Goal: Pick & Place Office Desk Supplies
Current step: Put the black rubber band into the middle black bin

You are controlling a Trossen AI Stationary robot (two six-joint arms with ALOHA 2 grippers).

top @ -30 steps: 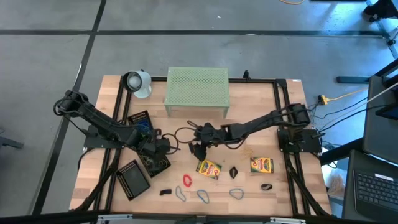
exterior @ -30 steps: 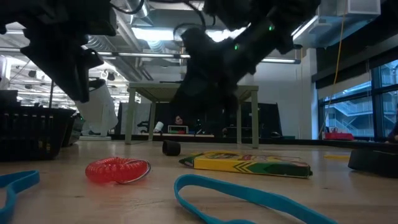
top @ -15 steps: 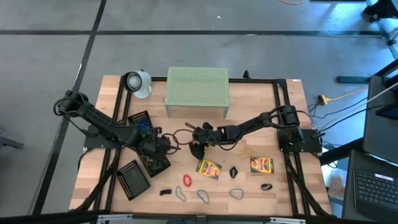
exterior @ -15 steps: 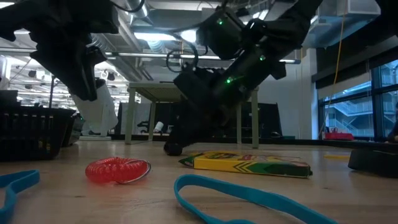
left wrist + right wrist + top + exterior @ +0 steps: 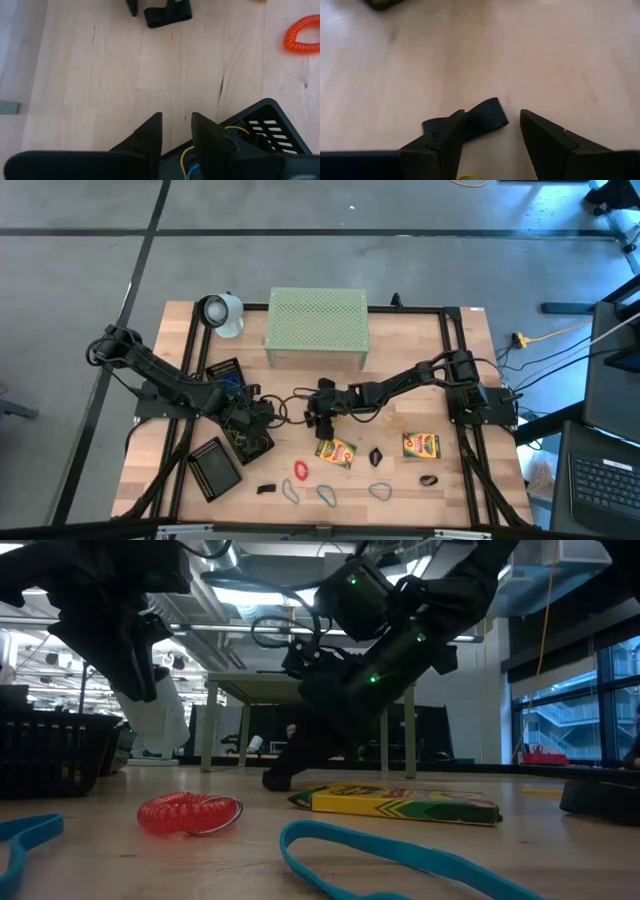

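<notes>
My right gripper (image 5: 318,418) is open and low over the table's middle. A small black binder clip (image 5: 485,117) lies flat on the wood between its fingers, close to one of them. In the low view that clip (image 5: 275,778) sits under the lowered fingers. My left gripper (image 5: 176,120) is slightly open above the rim of a black mesh tray (image 5: 260,125) that holds yellow and blue bands. Two crayon boxes (image 5: 336,450) (image 5: 421,445) lie flat, and so do a red coil (image 5: 300,470) and rubber bands (image 5: 327,495). My right gripper comes at the binder clip from above, slanting from the table's right, with its fingers on either side. One finger (image 5: 447,137) hides the clip's end (image 5: 470,125). Whether it touches the clip I cannot tell. The clip lies flat on the table.
A pale-green perforated stand (image 5: 317,328) stands at the far middle, with a white roll (image 5: 220,312) to its left. Two more black trays (image 5: 227,372) (image 5: 216,467) lie on the left. More black clips (image 5: 376,456) (image 5: 428,479) (image 5: 266,489) are scattered near the front.
My right gripper has come down from above the table to the black binder clip, its wrist tipping lower as it went. The clip and the other items have stayed in place.
</notes>
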